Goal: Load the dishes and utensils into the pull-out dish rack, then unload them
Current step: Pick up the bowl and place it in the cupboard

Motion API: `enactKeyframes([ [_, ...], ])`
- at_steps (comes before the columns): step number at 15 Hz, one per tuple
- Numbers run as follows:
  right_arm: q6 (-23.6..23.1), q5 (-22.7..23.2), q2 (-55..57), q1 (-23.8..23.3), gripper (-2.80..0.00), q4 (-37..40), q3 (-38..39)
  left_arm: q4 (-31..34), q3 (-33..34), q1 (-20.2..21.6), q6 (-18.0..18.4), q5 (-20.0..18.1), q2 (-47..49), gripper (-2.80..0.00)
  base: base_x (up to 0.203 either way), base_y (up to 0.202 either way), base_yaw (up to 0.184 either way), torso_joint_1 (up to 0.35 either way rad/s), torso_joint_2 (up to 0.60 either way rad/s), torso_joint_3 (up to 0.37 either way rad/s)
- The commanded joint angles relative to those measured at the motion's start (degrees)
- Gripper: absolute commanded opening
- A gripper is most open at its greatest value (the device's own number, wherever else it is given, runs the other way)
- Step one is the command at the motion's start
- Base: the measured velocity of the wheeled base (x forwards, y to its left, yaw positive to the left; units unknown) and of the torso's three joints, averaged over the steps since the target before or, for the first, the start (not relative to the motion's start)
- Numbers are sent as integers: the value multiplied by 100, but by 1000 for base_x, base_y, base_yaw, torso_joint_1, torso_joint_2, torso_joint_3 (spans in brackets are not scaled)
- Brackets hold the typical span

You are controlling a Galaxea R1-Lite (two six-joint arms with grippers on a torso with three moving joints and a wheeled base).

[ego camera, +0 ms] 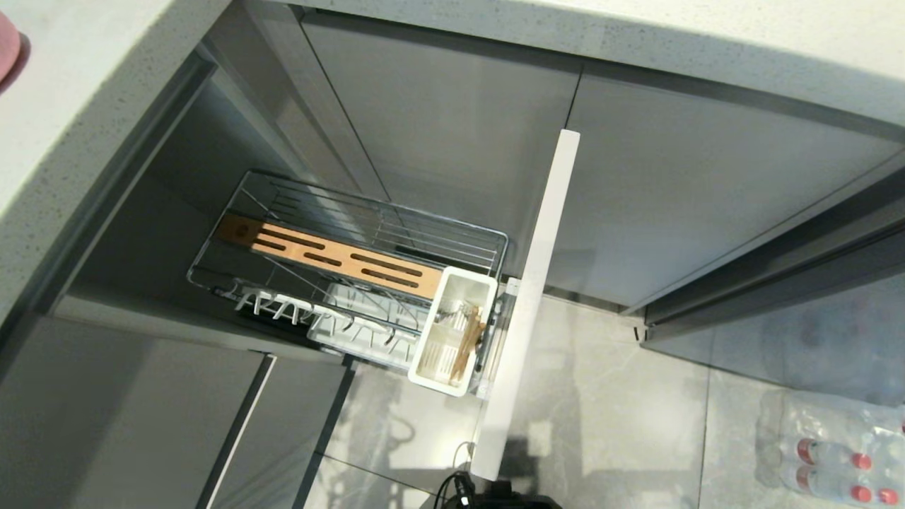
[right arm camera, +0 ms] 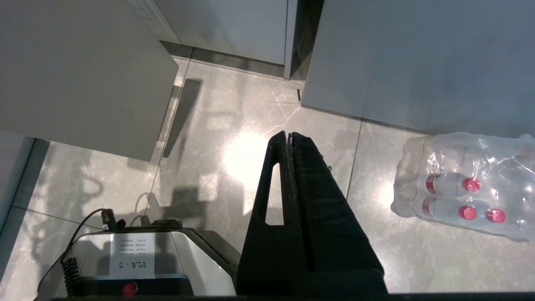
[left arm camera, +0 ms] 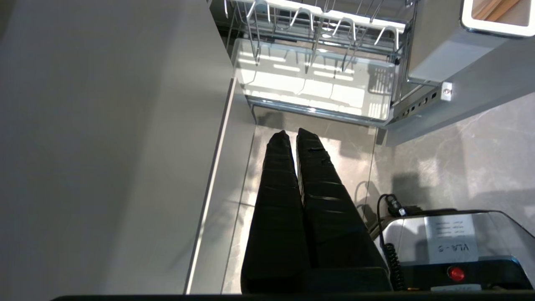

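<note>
Your left gripper is moving above the floor, fingers pressed together on nothing; the pulled-out rack lies ahead of and beyond its tips. Your right gripper hangs still, pinched shut and empty, the rack outside its view.

The chopsticks lean in the utensil cup at the rack's front end, their long axis running along the cup, tips tilted toward the front panel. The plate tray holds nothing.

Judging by this, you are between steps. Next calls for raising an arm and spreading its fingers over the cup.
</note>
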Motion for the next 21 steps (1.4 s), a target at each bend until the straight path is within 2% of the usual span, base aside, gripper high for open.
enactKeyframes([
  [1,1,-3,1,1,-280,-2,0,-5,-140,2,14,-6,-10,-280,0,0,0,0,0,0],
  [2,1,-6,0,1,-280,5,0,34,-442,2,11,-12,-8,-280,0,0,0,0,0,0],
  [4,1,-5,0,1,-280,-2,0,360,-1579,3,3,14,231,-280,0,0,0,0,0,0],
  [6,1,-5,6,1,-280,2,0,805,-3158,-3,-4,210,914,-280,0,0,0,0,0,0],
  [9,1,2,0,1,-280,5,0,1186,-5608,-10,39,654,2846,-280,0,0,0,0,0,0],
  [14,1,-4,8,1,-280,-4,0,1199,-8636,-1,-119,1067,6222,-280,0,0,0,0,0,0],
  [16,2,-5,0,1,-280,-4,0,1178,-9556,0,-377,1489,7396,-280,0,0,0,0,0,0],
  [18,1,-4,0,1,-280,-3,0,1155,-10240,12,-804,2022,8337,-280,0,0,0,0,0,0],
  [20,2,-3,1,1,-280,-4,0,1052,-10577,114,-1519,2541,8916,-280,0,0,0,0,0,0],
  [21,1,-6,0,1,-280,-4,0,943,-10641,199,-1795,2640,8970,-280,0,0,0,0,0,0],
])
